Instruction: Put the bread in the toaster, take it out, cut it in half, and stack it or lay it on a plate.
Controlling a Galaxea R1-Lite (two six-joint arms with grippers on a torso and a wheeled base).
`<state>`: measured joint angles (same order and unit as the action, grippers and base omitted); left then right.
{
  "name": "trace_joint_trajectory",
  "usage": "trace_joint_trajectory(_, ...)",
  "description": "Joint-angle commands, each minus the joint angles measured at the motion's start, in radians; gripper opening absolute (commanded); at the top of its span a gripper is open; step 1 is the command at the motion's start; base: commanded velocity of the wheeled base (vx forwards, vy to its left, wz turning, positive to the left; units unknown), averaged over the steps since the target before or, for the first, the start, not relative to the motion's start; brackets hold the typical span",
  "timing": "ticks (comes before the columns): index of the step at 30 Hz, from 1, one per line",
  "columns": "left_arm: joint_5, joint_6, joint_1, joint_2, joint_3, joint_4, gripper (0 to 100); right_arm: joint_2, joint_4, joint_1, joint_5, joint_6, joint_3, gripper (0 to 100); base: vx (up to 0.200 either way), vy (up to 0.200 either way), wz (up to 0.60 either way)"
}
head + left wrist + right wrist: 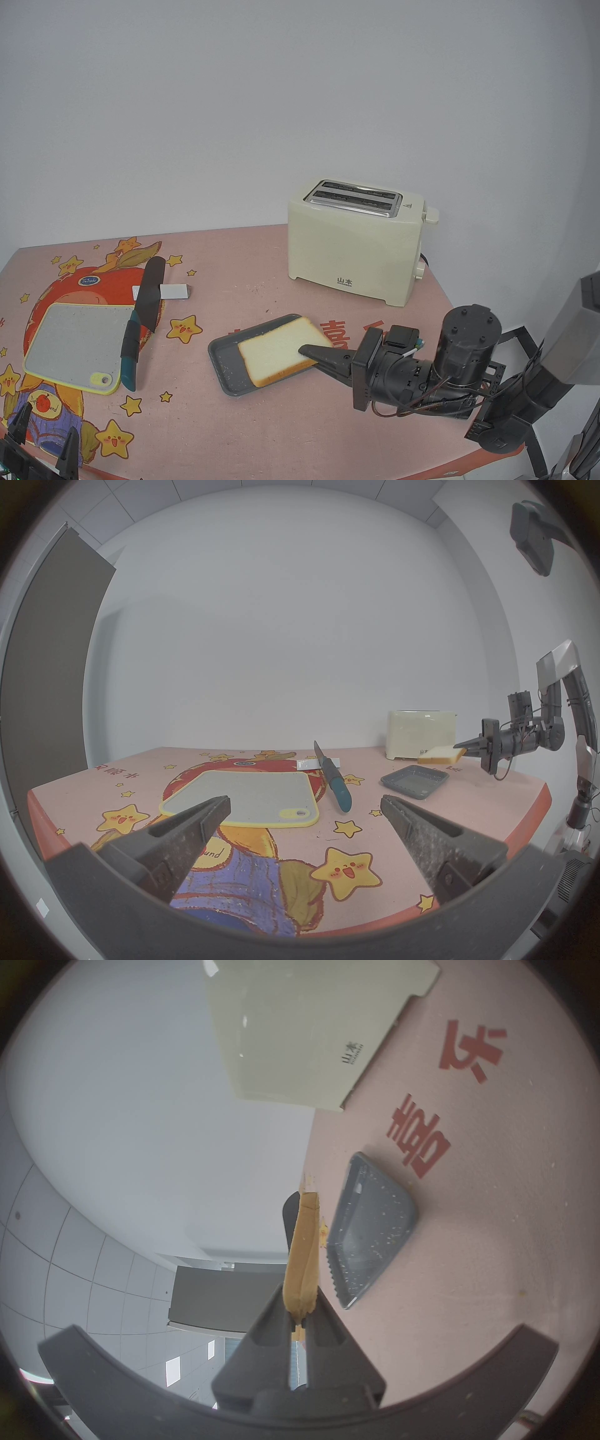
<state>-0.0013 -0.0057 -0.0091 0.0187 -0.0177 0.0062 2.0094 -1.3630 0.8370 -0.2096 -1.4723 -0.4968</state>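
Pink table [262,425], printed with cartoon stars and fruit, stands against a plain white wall.

1. Right side. My right gripper [306,350] is at the near right of the table and points left. Its fingers are closed tight on one edge of the bread [278,357]. The slice is pinched between the two fingertips and lies roughly flat. The left wrist view shows the bread [440,754] raised clear of the table, above the far-right end of the tray.

2. Tray. The grey tray [228,369] lies flat on the table near the middle, below the held slice. Crumbs are scattered on its floor [369,1229].

3. Toaster. The cream toaster [353,250] stands upright at the far right of the table, beyond the tray and well apart from it. Its two slots face up.

4. Left side. The cutting board [75,344], grey with a yellow rim, lies flat at the left. The knife [140,319] rests along its right edge, with the teal handle near and the dark blade pointing far. A small white card [172,291] lies under the blade.

5. Left gripper. My left gripper [305,805] is at the near left edge of the table. Its fingers are spread wide and grip nothing.
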Motion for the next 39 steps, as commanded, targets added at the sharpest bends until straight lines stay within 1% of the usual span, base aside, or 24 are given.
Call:
trace_joint_trajectory(1,0.000,0.000,0.000,0.001,0.015,0.000,100,-0.089,0.001,0.001,0.001,0.003,0.009,0,0.000,0.000,0.00)
trace_joint_trajectory(5,0.000,0.000,0.000,0.001,0.015,0.000,100,-0.161,0.008,0.011,-0.001,0.004,0.017,0,0.000,0.000,0.00)
trace_joint_trajectory(12,0.000,0.000,0.000,0.001,0.016,0.000,100,-0.273,0.079,0.013,-0.001,0.006,0.012,0,0.000,0.000,0.00)
trace_joint_trajectory(17,0.000,0.000,0.000,0.001,0.015,0.000,100,-0.311,0.099,0.010,-0.001,0.009,0.009,0,0.000,0.000,0.00)
trace_joint_trajectory(19,0.000,0.000,0.000,0.001,0.015,0.000,100,-0.313,0.099,0.010,-0.002,0.018,0.009,0,0.000,0.000,0.00)
trace_joint_trajectory(20,0.000,0.000,0.000,0.001,0.015,0.000,100,-0.311,0.099,0.010,-0.001,0.041,0.012,0,0.000,0.000,0.00)
trace_joint_trajectory(23,0.000,0.000,0.000,0.001,0.015,0.000,100,-0.313,0.097,0.005,-0.001,0.083,0.015,0,0.000,0.000,0.00)
trace_joint_trajectory(24,0.000,0.000,0.000,0.001,0.015,0.000,100,-0.314,0.094,0.005,-0.001,0.095,0.015,0,0.000,0.000,0.00)
trace_joint_trajectory(25,0.000,0.000,0.000,0.001,0.015,0.000,100,-0.314,0.094,0.005,-0.001,0.095,0.015,0,0.000,0.000,0.00)
trace_joint_trajectory(29,0.000,0.000,0.000,0.001,0.015,0.000,100,-0.331,0.087,0.002,-0.001,0.162,0.027,0,0.000,0.000,0.00)
trace_joint_trajectory(35,0.000,0.000,0.000,0.001,0.015,0.000,100,-0.342,0.085,0.002,-0.001,0.251,0.041,0,0.000,0.000,0.00)
trace_joint_trajectory(37,0.000,0.000,0.000,0.001,0.015,0.000,100,-0.342,0.085,0.002,-0.001,0.259,0.043,0,0.000,0.000,0.00)
trace_joint_trajectory(38,0.000,0.000,0.000,0.001,0.015,0.000,100,-0.340,0.082,0.004,0.001,0.300,0.047,0,0.000,0.000,0.00)
trace_joint_trajectory(39,0.000,0.000,0.000,0.001,0.015,0.000,100,-0.340,0.082,0.004,0.001,0.300,0.047,0,0.000,0.000,0.00)
